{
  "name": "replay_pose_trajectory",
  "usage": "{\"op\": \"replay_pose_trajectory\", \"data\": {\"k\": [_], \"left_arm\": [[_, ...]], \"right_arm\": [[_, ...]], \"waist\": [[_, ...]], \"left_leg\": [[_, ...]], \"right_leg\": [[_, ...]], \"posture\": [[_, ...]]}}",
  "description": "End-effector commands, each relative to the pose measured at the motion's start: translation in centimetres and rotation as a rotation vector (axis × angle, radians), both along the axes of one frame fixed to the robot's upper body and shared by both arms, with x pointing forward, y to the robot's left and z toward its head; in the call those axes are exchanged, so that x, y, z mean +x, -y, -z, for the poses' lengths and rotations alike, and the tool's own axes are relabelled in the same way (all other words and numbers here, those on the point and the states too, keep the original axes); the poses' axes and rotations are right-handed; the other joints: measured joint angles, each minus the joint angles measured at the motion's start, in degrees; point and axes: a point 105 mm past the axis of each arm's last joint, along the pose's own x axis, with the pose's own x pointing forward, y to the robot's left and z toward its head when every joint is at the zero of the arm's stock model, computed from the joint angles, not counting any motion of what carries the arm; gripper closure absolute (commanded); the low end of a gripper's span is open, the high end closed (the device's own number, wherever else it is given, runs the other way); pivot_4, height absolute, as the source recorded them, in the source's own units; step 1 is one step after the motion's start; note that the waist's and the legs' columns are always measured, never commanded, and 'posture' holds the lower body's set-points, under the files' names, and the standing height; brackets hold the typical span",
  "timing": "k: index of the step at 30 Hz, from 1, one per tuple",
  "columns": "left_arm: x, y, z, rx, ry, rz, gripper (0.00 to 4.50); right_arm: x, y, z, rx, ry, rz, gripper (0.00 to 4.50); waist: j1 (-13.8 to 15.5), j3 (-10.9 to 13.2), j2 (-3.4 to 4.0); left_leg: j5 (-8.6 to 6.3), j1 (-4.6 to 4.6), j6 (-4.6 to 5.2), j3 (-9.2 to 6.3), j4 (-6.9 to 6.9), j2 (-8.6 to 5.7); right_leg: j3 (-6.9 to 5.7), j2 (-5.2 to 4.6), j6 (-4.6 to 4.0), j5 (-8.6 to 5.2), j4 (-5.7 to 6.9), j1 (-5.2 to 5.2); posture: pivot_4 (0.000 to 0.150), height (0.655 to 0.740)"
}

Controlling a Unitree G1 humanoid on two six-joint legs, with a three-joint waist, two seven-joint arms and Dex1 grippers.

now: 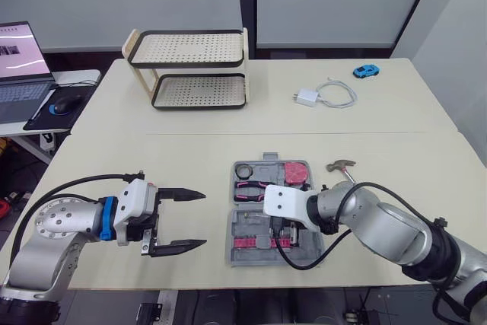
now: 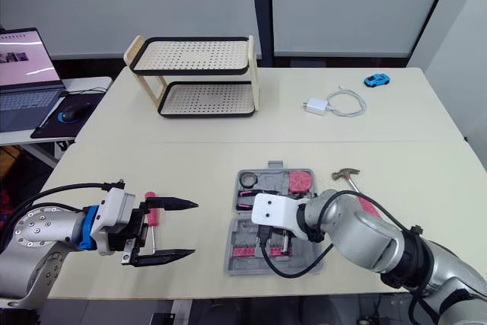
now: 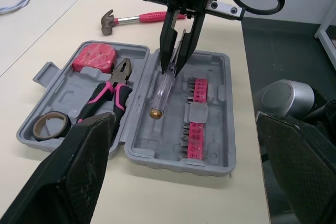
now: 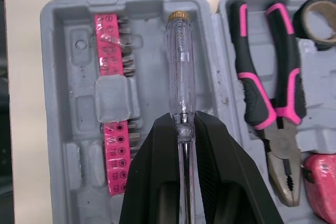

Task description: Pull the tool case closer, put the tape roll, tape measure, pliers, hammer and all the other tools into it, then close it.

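Note:
The grey tool case (image 3: pixel 220 85) lies open at the table's near middle. One half holds the tape roll (image 3: pixel 51 125), the pink-handled pliers (image 3: pixel 107 90) and the pink tape measure (image 3: pixel 94 57). The other half holds a pink bit strip (image 3: pixel 193 114). My right gripper (image 4: pixel 185 124) is over that half, shut on the shaft of a clear test screwdriver (image 3: pixel 163 90) whose brass cap rests in the case. The hammer (image 1: pixel 340 167) lies on the table just right of the case. My left gripper (image 1: pixel 204 219) hangs open, left of the case, with nothing held. A pink screwdriver (image 2: pixel 151 218) lies on the table under it.
A two-tier perforated rack (image 1: pixel 190 66) stands at the back left of the table. A white charger with its cable (image 1: pixel 308 97) and a blue toy car (image 1: pixel 366 71) lie at the back right. A laptop (image 1: pixel 21 58) sits on a side table far left.

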Motion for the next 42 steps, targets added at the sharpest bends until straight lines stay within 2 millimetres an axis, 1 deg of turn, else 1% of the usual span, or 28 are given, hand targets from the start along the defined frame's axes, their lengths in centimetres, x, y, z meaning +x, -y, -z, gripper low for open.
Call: {"op": "replay_pose_trajectory", "data": {"k": [1, 6, 10, 15, 23, 30, 34, 35, 39, 42], "left_arm": [[0.2, -0.2, -0.6, 0.007, 0.023, -0.002, 0.0], [0.3, 0.0, -0.5, 0.005, 0.017, -0.002, 0.0], [0.3, -0.2, -0.5, 0.011, 0.017, -0.004, 0.0], [0.5, -0.2, -0.6, 0.013, 0.021, -0.007, 0.0], [0.1, -0.2, -0.5, 0.017, 0.011, -0.003, 0.0], [-0.1, 0.0, -0.4, 0.018, 0.0, 0.005, 0.0], [-0.1, 0.1, -0.4, 0.017, -0.003, 0.006, 0.0], [-0.1, 0.1, -0.4, 0.017, -0.004, 0.007, 0.0], [-0.3, 0.0, -0.3, 0.02, -0.012, 0.01, 0.0], [-0.2, 0.1, -0.3, 0.02, -0.013, 0.011, 0.0]], "right_arm": [[0.5, -1.0, -0.4, -0.006, 0.054, -0.019, 4.34], [1.7, -1.7, -0.7, -0.017, 0.097, -0.007, 4.34], [2.1, -1.8, -0.4, -0.021, 0.106, -0.004, 4.34], [2.0, -1.7, 0.4, -0.029, 0.102, -0.019, 4.34], [1.6, -1.7, 1.4, -0.031, 0.087, -0.03, 4.34], [1.9, -1.2, 2.9, -0.035, 0.089, -0.018, 4.34], [2.1, -1.4, 3.3, -0.018, 0.086, -0.006, 4.34], [2.1, -1.5, 3.2, -0.015, 0.089, -0.006, 3.62], [2.1, -1.9, 2.4, -0.005, 0.113, -0.023, 2.28], [2.1, -1.9, 1.8, 0.003, 0.117, -0.029, 2.28]], "waist": [[-0.01, 0.0, 0.0], [-0.04, 0.0, 0.0], [-0.05, 0.0, 0.01], [-0.06, 0.0, 0.01], [-0.06, 0.0, 0.01], [-0.06, 0.0, 0.0], [-0.06, 0.0, 0.0], [-0.06, 0.0, 0.0], [-0.07, 0.0, 0.0], [-0.05, 0.0, 0.0]], "left_leg": [[0.0, 0.0, 0.0, 0.0, 0.0, 0.0], [0.0, 0.0, 0.0, 0.01, 0.0, -0.01], [0.0, -0.01, 0.0, 0.01, -0.01, -0.01], [0.0, -0.01, 0.0, 0.02, -0.02, -0.02], [0.0, -0.02, 0.0, 0.03, -0.02, -0.01], [0.0, -0.01, 0.0, 0.03, -0.01, -0.02], [0.0, -0.01, 0.0, 0.04, -0.02, -0.01], [0.0, -0.01, 0.0, 0.03, -0.02, -0.02], [0.0, -0.01, 0.0, 0.03, -0.02, -0.02], [0.0, -0.01, 0.0, 0.02, -0.02, -0.01]], "right_leg": [[0.0, 0.0, 0.0, 0.0, 0.01, -0.01], [0.0, 0.02, -0.01, 0.0, 0.02, -0.05], [0.01, 0.02, -0.01, 0.0, 0.02, -0.06], [0.01, 0.03, -0.01, 0.01, 0.02, -0.07], [0.02, 0.02, -0.01, 0.01, 0.02, -0.08], [0.02, 0.02, -0.01, 0.01, 0.02, -0.08], [0.03, 0.02, -0.01, 0.01, 0.02, -0.07], [0.03, 0.03, -0.01, 0.01, 0.02, -0.07], [0.03, 0.05, -0.01, 0.01, 0.03, -0.07], [0.02, 0.05, -0.01, 0.01, 0.03, -0.07]], "posture": [[0.15, 0.74], [0.15, 0.74], [0.15, 0.74], [0.15, 0.74], [0.15, 0.74], [0.15, 0.74], [0.15, 0.74], [0.15, 0.74], [0.15, 0.74], [0.15, 0.74]]}}
